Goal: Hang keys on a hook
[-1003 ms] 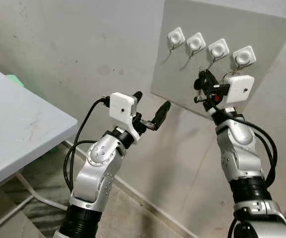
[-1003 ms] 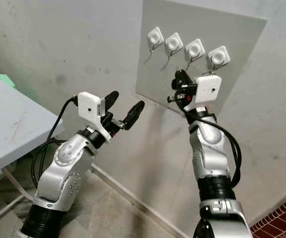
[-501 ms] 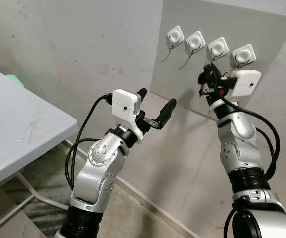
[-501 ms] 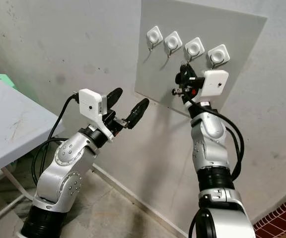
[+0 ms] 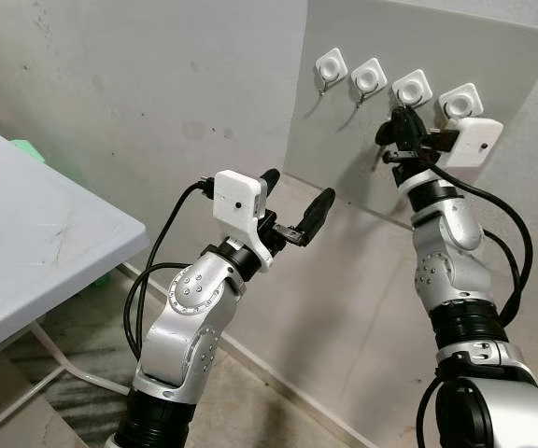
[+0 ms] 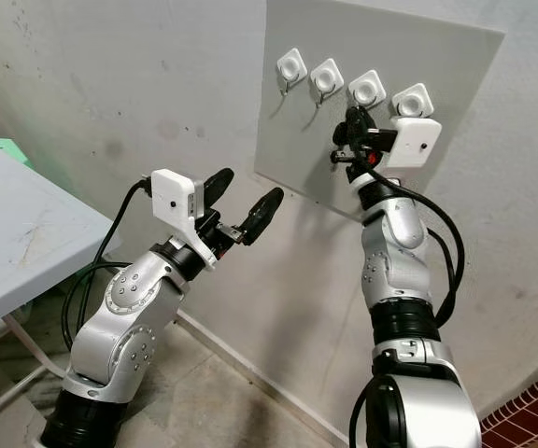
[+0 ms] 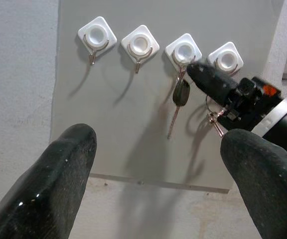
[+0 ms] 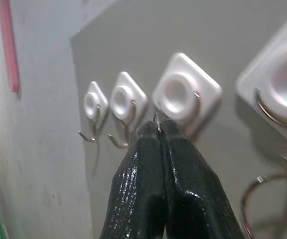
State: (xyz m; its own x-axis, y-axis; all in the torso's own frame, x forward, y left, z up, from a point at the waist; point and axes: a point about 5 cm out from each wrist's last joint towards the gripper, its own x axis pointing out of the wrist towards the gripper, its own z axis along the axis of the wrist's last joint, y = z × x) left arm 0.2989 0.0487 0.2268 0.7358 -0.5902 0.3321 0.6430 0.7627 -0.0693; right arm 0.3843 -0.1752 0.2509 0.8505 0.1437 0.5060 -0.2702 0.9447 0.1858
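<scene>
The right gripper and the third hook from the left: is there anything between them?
Only the key ring, pinched at the right gripper tips, just under that hook; the right wrist view shows it.

The silver right arm reaches up, its black two-fingered right gripper (image 8: 158, 130) pinched closed. The silver left arm is raised lower, its black left gripper (image 5: 294, 203) spread wide.

A home corner: rough plaster wall (image 5: 138, 84), hook board (image 5: 344, 168), folding table (image 5: 26, 243).

Key (image 7: 180, 94) just under third hook (image 7: 184, 52) (right hand (image 5: 402, 123) holding it)
</scene>
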